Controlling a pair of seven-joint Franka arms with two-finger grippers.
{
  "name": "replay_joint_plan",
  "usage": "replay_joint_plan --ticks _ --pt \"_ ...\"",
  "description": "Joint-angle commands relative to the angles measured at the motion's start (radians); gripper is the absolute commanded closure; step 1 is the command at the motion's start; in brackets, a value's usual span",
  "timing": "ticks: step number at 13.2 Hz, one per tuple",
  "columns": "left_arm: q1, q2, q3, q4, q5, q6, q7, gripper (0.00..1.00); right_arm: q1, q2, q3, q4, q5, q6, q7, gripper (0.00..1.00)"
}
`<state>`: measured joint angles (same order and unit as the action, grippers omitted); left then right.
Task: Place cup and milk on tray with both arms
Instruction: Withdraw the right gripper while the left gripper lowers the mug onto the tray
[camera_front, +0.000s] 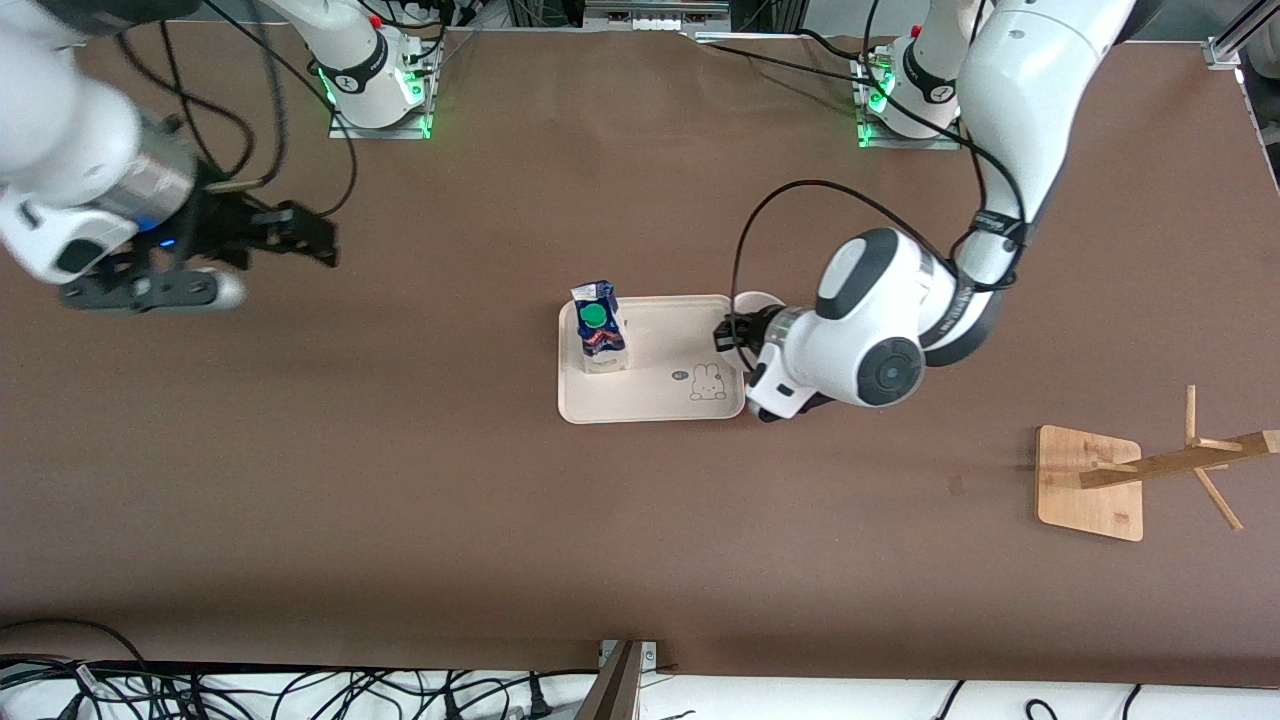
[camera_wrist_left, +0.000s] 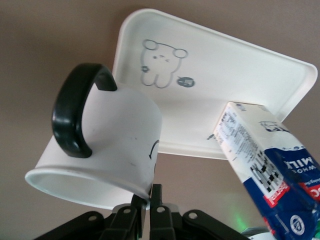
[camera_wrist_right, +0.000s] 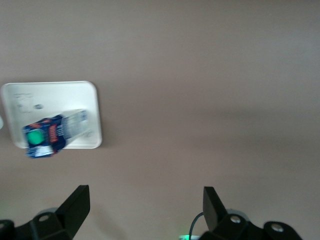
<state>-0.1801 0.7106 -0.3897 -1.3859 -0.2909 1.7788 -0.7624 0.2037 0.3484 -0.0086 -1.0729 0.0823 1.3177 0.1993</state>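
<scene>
The cream tray (camera_front: 655, 395) lies mid-table. The milk (camera_front: 598, 325) stands upright on it, at the end toward the right arm. My left gripper (camera_front: 738, 330) is at the tray's edge toward the left arm's end, shut on the rim of the white cup (camera_front: 757, 300). In the left wrist view the fingers (camera_wrist_left: 156, 200) pinch the cup (camera_wrist_left: 115, 145), which is tilted with its black handle up, over the tray's edge (camera_wrist_left: 225, 75); the milk (camera_wrist_left: 270, 165) is beside it. My right gripper (camera_front: 318, 240) hangs open and empty above bare table toward the right arm's end; its wrist view (camera_wrist_right: 145, 205) shows the tray (camera_wrist_right: 92, 100) and the milk (camera_wrist_right: 50, 132) farther off.
A wooden stand with a square base (camera_front: 1088, 482) and slanted pegs (camera_front: 1180, 462) stands near the left arm's end, nearer the front camera than the tray. Cables lie along the table's front edge (camera_front: 300, 690).
</scene>
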Motion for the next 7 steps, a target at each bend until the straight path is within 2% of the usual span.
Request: replay_joint_plan --ticks 1,3,4,5,7 --pt "-0.064 0.05 0.008 0.039 -0.008 0.04 -0.04 1.0 -0.004 0.012 -0.045 0.008 -0.033 0.006 -0.041 0.0" --pt "-0.088 0.073 0.015 0.036 -0.001 0.054 -0.04 1.0 -0.003 0.008 -0.064 0.004 -0.164 0.017 -0.078 0.0" --pt "-0.09 0.088 0.015 0.036 0.001 0.054 -0.04 1.0 -0.016 0.008 -0.064 -0.005 -0.194 0.023 -0.14 0.0" --pt "-0.093 0.093 0.015 0.036 0.001 0.054 -0.04 1.0 -0.07 0.001 -0.061 -0.03 -0.19 0.044 -0.212 0.0" --pt "-0.096 0.095 0.018 0.035 0.018 0.054 -0.038 1.0 -0.151 -0.064 -0.025 -0.146 -0.19 0.119 -0.334 0.0"
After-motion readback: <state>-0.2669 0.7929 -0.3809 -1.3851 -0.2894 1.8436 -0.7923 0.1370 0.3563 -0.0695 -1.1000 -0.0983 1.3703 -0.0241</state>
